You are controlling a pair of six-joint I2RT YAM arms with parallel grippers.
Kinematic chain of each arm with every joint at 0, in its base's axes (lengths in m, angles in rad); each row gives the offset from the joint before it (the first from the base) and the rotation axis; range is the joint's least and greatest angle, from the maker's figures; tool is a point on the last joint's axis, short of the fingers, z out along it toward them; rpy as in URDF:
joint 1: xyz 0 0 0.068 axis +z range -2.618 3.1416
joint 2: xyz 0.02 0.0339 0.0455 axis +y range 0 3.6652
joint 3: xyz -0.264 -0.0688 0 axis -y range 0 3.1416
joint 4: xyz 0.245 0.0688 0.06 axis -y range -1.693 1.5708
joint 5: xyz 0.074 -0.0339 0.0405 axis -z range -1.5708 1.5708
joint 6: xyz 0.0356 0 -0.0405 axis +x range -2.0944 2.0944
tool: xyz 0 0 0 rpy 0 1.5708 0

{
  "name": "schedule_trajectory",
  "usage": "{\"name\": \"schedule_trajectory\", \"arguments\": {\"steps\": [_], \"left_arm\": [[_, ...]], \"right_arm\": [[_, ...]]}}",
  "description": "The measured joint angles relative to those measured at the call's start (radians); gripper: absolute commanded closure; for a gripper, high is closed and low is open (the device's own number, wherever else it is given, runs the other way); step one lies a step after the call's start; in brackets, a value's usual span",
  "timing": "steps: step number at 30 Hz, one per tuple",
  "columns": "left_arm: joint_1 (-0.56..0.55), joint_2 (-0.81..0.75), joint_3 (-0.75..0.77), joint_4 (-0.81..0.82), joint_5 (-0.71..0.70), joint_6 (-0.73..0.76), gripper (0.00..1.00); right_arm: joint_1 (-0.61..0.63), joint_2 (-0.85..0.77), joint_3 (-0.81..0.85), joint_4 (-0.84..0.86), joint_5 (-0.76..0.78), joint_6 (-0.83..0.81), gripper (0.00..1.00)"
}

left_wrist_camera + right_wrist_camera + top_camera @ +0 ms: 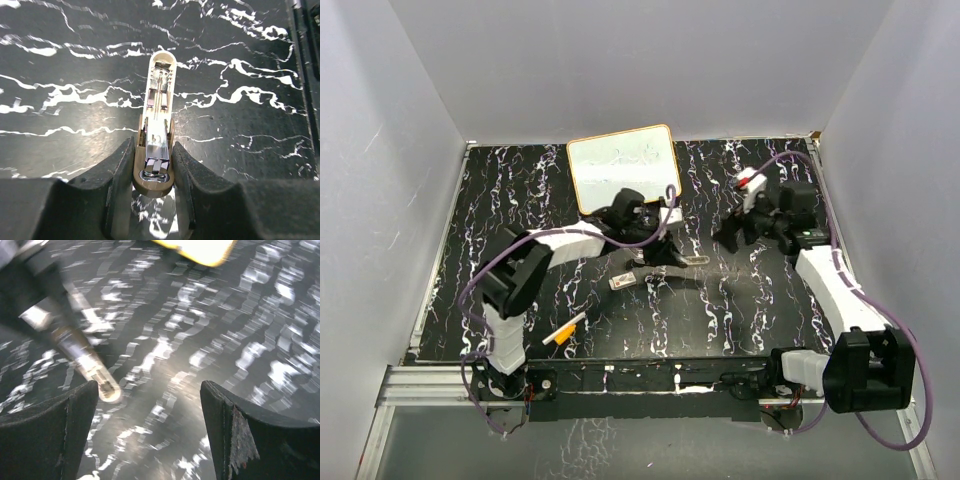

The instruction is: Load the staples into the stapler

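Marker pen [565, 330], orange-and-white, lies nearest the arm bases on the black marbled table [520, 200], well off to the near-left of the L gripper [655, 248].

Next out are the staples [622, 283], a small white pack flat on the table. It sits near the L fingertips on their near-left, apart from them and not touching the stapler [692, 260].

L gripper [153, 145] is closed narrow on the stapler [157, 125]. Wrist cam shows both dark fingers [117, 185] pressed against the tan body, one per side, close to its rounded end. Stapler is hinged open. Chrome magazine sits btwn the fingers, and the pale top cover w/ its spring exposed runs straight out past the fingertips, low along the table. From the top cam the open end points right of the L fingers, toward the R arm.

R gripper [740, 235] is farther out and well right of the L one. Its wrist cam is blurred, but R gripper [149, 390] has fingers [240, 435] spread wide w/ only table btwn them. Stapler [87, 367] shows as a smeared strip ahead-left of its left-hand finger, not touching. Height over the table: can't tell.

Farthest is the whiteboard [623, 170], yellow-orange frame, lying at an angle just beyond the L fingers. One corner [200, 247] shows far ahead of the R fingers.
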Motion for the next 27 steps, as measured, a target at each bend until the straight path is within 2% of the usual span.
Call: {"name": "schedule_trajectory", "arguments": {"steps": [5,8,15,19,27], "left_arm": [[-0.058,0.152,-0.005,0.125,-0.065,-0.106,1.00],[-0.077,0.193,-0.007,0.200,-0.079,-0.153,0.98],[-0.093,0.206,-0.061,0.359,-0.119,-0.191,0.62],[-0.093,0.204,-0.126,0.425,-0.120,-0.182,0.53],[-0.094,0.193,-0.159,0.463,-0.105,-0.158,0.33]], "right_arm": [[-0.217,-0.023,0.038,0.013,0.131,0.106,0.15],[-0.272,-0.023,0.040,0.024,0.161,0.138,0.15],[-0.270,-0.014,0.010,0.039,0.147,0.158,0.16],[-0.270,0.002,-0.019,0.058,0.125,0.154,0.17],[-0.270,0.014,-0.038,0.061,0.092,0.146,0.17]]}}
